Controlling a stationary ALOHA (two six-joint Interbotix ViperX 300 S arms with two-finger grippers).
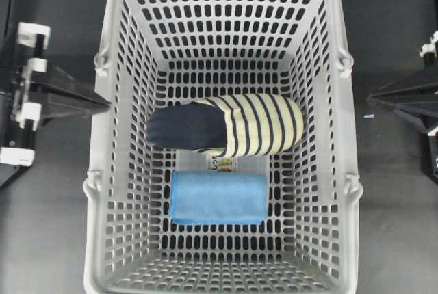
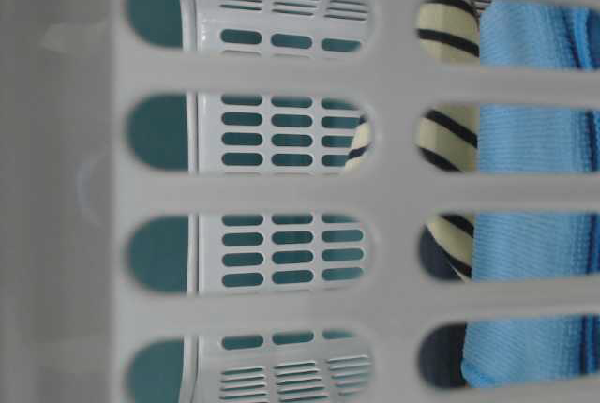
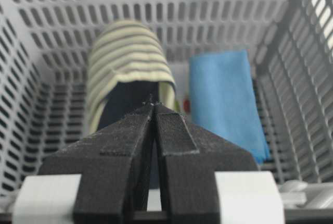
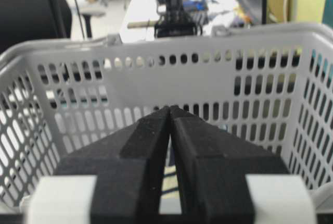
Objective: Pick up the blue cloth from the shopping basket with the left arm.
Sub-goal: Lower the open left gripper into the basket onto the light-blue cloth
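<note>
The blue cloth [image 1: 217,198] lies flat on the floor of the light-grey shopping basket [image 1: 123,137], near its front wall. It also shows in the left wrist view [image 3: 223,99] and through the slots in the table-level view [image 2: 530,234]. My left gripper [image 1: 106,104] is shut and empty, its tip just outside the basket's left wall, above the rim; in the left wrist view [image 3: 154,105] its fingertips meet. My right gripper [image 1: 373,99] is shut and empty outside the right wall; in the right wrist view [image 4: 169,108] its tips touch.
A navy and cream striped fabric roll [image 1: 226,125] lies across the basket's middle, just behind the blue cloth, also seen in the left wrist view [image 3: 127,67]. A small printed packet [image 1: 222,164] peeks out between them. The basket walls stand high on all sides.
</note>
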